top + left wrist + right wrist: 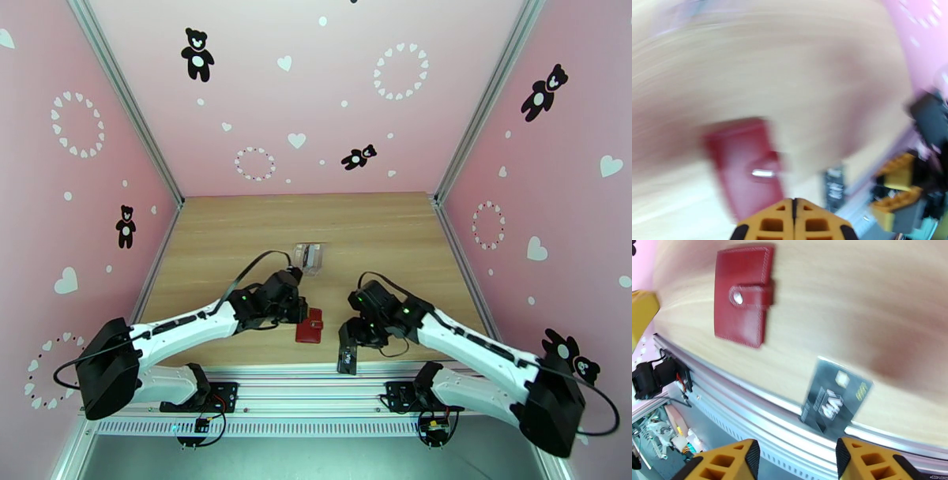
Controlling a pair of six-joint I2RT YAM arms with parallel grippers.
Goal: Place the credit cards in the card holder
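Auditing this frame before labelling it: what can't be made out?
Left wrist view: motion blur smears the card holder.
Top view: clear tray too small; contents unclear.
Right wrist view: dark credit card print blurred; card holder snapped shut, inside hidden.

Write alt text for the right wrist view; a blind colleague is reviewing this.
A dark card lies across the wooden table's near edge, just ahead of the open right gripper. A closed red wallet with a snap tab lies further back, toward the frame's left.
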